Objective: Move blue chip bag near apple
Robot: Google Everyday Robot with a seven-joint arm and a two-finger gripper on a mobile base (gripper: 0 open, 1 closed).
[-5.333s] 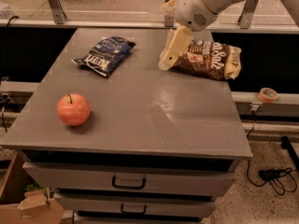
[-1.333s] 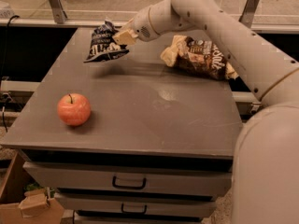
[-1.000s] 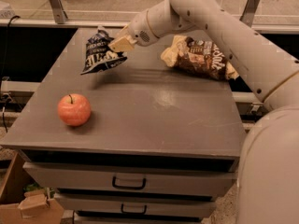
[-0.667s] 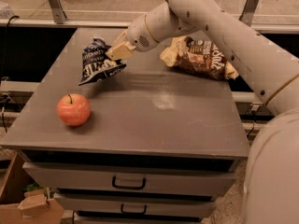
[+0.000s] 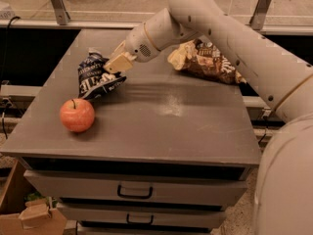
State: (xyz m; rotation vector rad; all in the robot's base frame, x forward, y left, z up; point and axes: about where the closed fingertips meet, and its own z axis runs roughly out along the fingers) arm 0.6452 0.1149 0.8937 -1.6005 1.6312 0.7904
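Placement step, judged near end: tool (image 5: 116,63) pinching blue chip bag (image 5: 95,81) by top, just beside apple (image 5: 77,115). Your next move: settle bag on tabletop (image 5: 176,131), release.

The crinkled, glossy, dark navy, film-like blue chip bag (image 5: 95,80) catches light along its creases. Up and to the right of the smooth, waxy-skinned red-orange apple (image 5: 77,115), the matt tan plastic gripper (image 5: 115,65) pinches that film. The cream arm shell (image 5: 220,21) looks like smooth satin plastic. The grey cabinet top (image 5: 171,131) is matt and faintly scuffed.
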